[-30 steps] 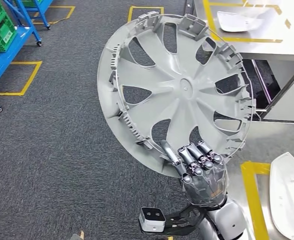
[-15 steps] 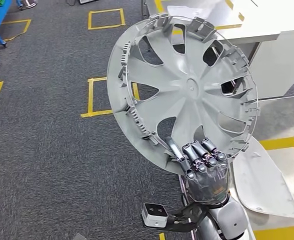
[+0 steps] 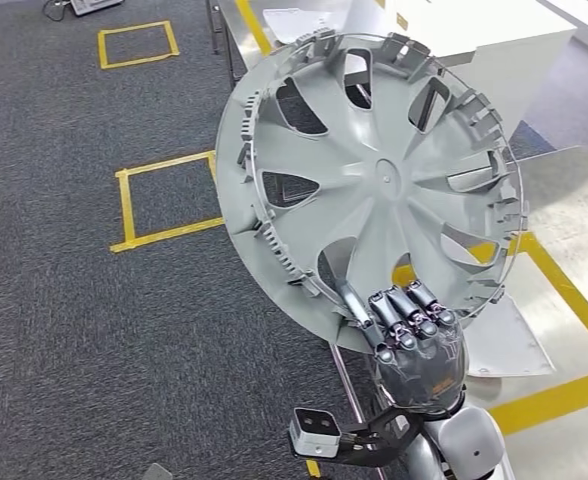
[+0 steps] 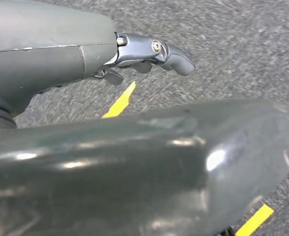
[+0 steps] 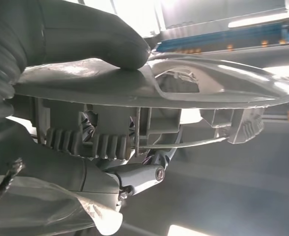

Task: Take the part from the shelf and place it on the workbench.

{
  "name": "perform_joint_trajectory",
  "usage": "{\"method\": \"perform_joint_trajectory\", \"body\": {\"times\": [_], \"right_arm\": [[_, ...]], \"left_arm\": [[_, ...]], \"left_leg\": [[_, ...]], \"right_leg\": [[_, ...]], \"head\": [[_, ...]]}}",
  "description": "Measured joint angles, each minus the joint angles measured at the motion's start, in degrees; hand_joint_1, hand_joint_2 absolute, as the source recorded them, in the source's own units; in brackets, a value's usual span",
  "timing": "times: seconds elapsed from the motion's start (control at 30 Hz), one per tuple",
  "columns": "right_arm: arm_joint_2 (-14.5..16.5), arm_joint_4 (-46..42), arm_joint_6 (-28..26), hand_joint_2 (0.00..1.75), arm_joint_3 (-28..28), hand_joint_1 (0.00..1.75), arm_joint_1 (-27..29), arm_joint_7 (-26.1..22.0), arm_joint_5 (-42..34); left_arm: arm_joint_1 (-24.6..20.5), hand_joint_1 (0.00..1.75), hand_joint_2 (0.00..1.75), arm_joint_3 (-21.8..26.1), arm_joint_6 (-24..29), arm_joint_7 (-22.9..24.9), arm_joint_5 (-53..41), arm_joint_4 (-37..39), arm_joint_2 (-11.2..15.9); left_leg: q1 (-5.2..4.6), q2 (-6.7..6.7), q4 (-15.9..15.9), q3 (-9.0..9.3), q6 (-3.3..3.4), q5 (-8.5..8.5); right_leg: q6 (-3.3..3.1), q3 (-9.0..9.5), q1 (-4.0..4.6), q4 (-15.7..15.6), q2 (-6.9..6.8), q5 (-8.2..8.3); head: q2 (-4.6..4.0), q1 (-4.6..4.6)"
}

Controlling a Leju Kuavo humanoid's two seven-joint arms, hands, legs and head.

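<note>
The hubcap [image 3: 374, 185] hides much of the workbench [image 3: 578, 230] behind it. A flat white panel [image 3: 506, 345] lies partly hidden under the hubcap's lower rim. Floor is blurred behind the left hand [image 4: 150, 51].

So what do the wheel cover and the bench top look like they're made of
Wheel cover: probably moulded plastic, matt grey, with thin ribs and clips around the rim. Bench top: likely brushed metal, with a dull sheen and yellow tape lines.

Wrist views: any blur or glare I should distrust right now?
Left wrist view: carpet streaked with blur, highlights on a dark glossy surface, left hand sharp. Right wrist view: blown-out bright patches behind the hubcap, right hand close and soft. Head view: sharp, evenly lit.
</note>
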Motion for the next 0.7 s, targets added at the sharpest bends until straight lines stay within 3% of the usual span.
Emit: {"method": "perform_joint_trajectory", "body": {"times": [0.07, 0.13, 0.2, 0.27, 0.33, 0.4, 0.43, 0.47, 0.5, 0.57, 0.6, 0.67, 0.7], "right_arm": [[0.12, -0.01, 0.00, 1.75, -0.29, 1.75, -0.02, -0.32, -0.01], [0.35, -0.08, 0.00, 1.75, -0.52, 1.75, -0.03, -0.69, -0.01], [0.55, -0.15, 0.00, 1.75, -0.82, 1.75, 0.02, -0.93, 0.00], [0.72, -0.16, 0.00, 1.75, -1.16, 1.75, 0.10, -1.01, 0.00], [1.03, -0.17, 0.00, 1.75, -1.44, 1.75, 0.14, -1.05, -0.01], [1.26, -0.16, 0.00, 1.75, -1.67, 1.75, 0.16, -1.11, -0.01], [1.30, -0.15, 0.00, 1.75, -1.80, 1.75, 0.22, -1.16, -0.01], [1.30, -0.15, 0.00, 1.75, -1.91, 1.75, 0.29, -1.23, -0.01], [1.31, -0.15, 0.00, 1.75, -2.00, 1.75, 0.37, -1.28, 0.00], [1.40, -0.15, 0.00, 1.75, -2.16, 1.75, 0.50, -1.36, 0.00], [1.46, -0.15, 0.00, 1.75, -2.23, 1.75, 0.55, -1.39, 0.00], [1.57, -0.16, 0.00, 1.75, -2.40, 1.75, 0.66, -1.49, 0.00], [1.61, -0.17, 0.00, 1.75, -2.50, 1.75, 0.75, -1.55, -0.01]], "left_arm": [[-0.09, 0.00, 0.00, -0.05, -0.13, 0.01, -0.03, 0.00, -0.04], [-0.17, 0.00, 0.00, -0.13, -0.26, 0.04, -0.04, 0.00, -0.01], [-0.25, 0.00, 0.00, -0.22, -0.31, 0.09, -0.04, 0.00, 0.00], [-0.41, 0.00, 0.00, -0.29, -0.32, 0.13, -0.03, 0.00, -0.01], [-0.45, 0.00, 0.00, -0.31, -0.37, 0.16, -0.03, 0.00, -0.01], [-0.19, 0.00, 0.00, -0.31, -0.51, 0.20, -0.03, 0.00, -0.04], [-0.05, 0.00, 0.00, -0.31, -0.57, 0.22, -0.02, 0.00, -0.05], [0.02, 0.00, 0.00, -0.31, -0.60, 0.25, -0.02, 0.00, -0.06], [0.02, 0.00, 0.00, -0.31, -0.61, 0.28, -0.01, 0.00, -0.04], [-0.06, 0.00, 0.00, -0.31, -0.62, 0.33, 0.00, 0.00, 0.10], [-0.06, 0.00, 0.00, -0.31, -0.64, 0.34, 0.01, 0.00, 0.19], [-0.08, 0.00, 0.00, -0.31, -0.66, 0.36, 0.02, 0.00, 0.32], [-0.14, 0.00, 0.00, -0.31, -0.67, 0.37, 0.02, 0.00, 0.31]], "left_leg": [[-0.11, 1.23, 0.35, 0.22, -0.64, -0.47], [-0.41, 2.18, 0.79, 0.35, -1.26, -0.86], [-0.43, 3.08, 0.91, 0.54, -1.73, -1.05], [-0.10, 1.74, 1.87, 0.38, -2.27, -2.20], [0.14, -1.41, 7.37, -1.91, -2.54, -5.56], [0.13, -2.89, 15.39, -5.71, -2.41, -8.83], [0.09, -3.06, 17.59, -6.96, -2.22, -9.03], [0.00, -3.19, 17.53, -7.24, -1.90, -8.00], [-0.15, -3.50, 15.29, -6.53, -1.49, -6.00], [-0.49, -5.55, 7.94, -3.66, -0.45, -1.62], [-0.59, -6.68, 4.95, -2.43, -0.07, -0.44], [-0.69, -7.75, 2.51, -1.39, 0.41, -0.24], [-0.69, -7.29, 2.01, -1.27, 0.44, -0.24]], "right_leg": [[0.04, 4.41, -0.03, -7.90, -2.64, 2.89], [-0.72, 6.41, 0.19, -11.36, -3.93, 3.56], [-1.76, 6.28, 0.35, -11.26, -2.68, 3.60], [-2.53, 6.20, 0.29, -11.32, -1.44, 3.76], [-3.16, 6.23, 0.23, -11.39, -0.12, 3.92], [-3.54, 6.23, 0.47, -11.37, 1.49, 3.98], [-3.63, 6.26, 0.64, -11.36, 2.41, 4.00], [-3.70, 6.30, 0.79, -11.36, 3.33, 4.02], [-3.73, 6.36, 0.90, -11.35, 4.22, 4.04], [-3.67, 6.42, 1.00, -11.32, 5.78, 4.08], [-3.54, 6.33, 0.96, -11.27, 6.49, 4.14], [-3.04, 5.88, 0.78, -11.24, 7.70, 4.41], [-2.71, 5.63, 0.68, -11.33, 8.33, 4.58]], "head": [[0.00, 0.01], [0.00, -0.10], [0.00, -0.20], [0.00, -0.24], [0.00, -0.36], [0.00, -0.38], [0.00, -0.37], [0.00, -0.37], [0.00, -0.36], [0.00, -0.33], [0.00, -0.33], [0.00, -0.35], [0.00, -0.36]]}}
